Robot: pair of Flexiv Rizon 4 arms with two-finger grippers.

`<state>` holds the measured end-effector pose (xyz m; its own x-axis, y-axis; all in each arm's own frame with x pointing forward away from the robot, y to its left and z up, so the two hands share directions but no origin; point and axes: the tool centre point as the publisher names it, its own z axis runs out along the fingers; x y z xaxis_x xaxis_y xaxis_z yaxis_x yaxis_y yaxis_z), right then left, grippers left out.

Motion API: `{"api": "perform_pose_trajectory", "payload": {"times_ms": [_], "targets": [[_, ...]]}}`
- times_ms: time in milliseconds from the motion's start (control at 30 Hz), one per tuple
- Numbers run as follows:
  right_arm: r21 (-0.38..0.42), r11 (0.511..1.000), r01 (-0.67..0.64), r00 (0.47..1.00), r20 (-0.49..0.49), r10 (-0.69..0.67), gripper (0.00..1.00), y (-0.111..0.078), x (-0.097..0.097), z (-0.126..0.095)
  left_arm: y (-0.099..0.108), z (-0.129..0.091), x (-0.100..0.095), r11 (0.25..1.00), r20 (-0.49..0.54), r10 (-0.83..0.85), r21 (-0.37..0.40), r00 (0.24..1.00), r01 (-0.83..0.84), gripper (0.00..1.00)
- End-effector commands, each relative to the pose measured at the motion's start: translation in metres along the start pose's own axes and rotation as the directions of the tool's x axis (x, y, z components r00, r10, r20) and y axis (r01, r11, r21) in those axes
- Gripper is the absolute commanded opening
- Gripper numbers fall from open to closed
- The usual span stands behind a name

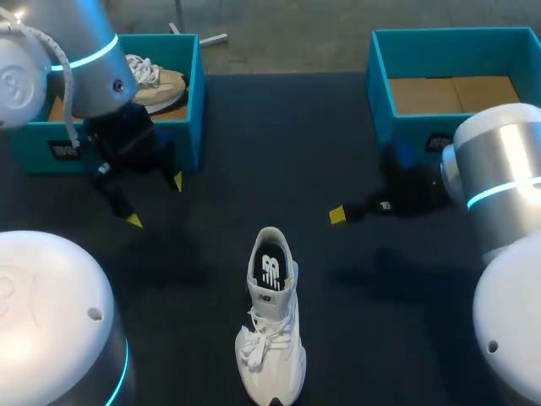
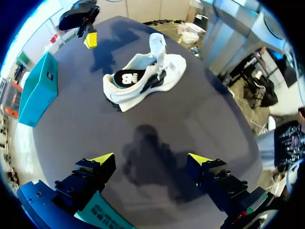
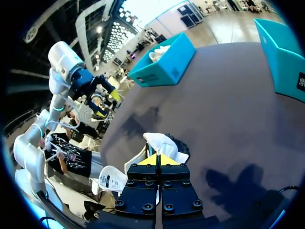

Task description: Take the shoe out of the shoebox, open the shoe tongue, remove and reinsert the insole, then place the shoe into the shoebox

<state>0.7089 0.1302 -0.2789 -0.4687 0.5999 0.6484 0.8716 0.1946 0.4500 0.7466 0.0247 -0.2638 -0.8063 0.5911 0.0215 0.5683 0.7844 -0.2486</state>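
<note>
shoe (image 1: 272,321) on table (image 1: 279,144) at 6 o'clock, heel toward 12 | left gripper (image 1: 155,201) at shoe's 10, wide, empty | right gripper (image 1: 338,216) at 1, fingers together, empty | left box (image 1: 193,101) at 10, right box (image 1: 380,85) at 2

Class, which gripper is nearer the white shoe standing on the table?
Right. The right gripper is close to the white shoe, by its heel; the left gripper is farther off, by a shoebox.
</note>
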Motion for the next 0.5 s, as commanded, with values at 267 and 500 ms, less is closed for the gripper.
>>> {"api": "perform_pose_trajectory", "payload": {"times_ms": [267,500], "targets": [[0.107,0.993,-0.054,0.95,0.311,0.018,0.0,-0.006,0.038,-0.014,0.043,-0.022,-0.016,0.996,-0.036,0.064,0.06,0.997,-0.062,1.0],[0.156,0.987,-0.047,0.921,0.389,-0.018,0.0,0.0,0.059,-0.004,0.047,-0.023,-0.018,0.996,-0.038,0.068,0.057,0.997,-0.065,1.0]]}}
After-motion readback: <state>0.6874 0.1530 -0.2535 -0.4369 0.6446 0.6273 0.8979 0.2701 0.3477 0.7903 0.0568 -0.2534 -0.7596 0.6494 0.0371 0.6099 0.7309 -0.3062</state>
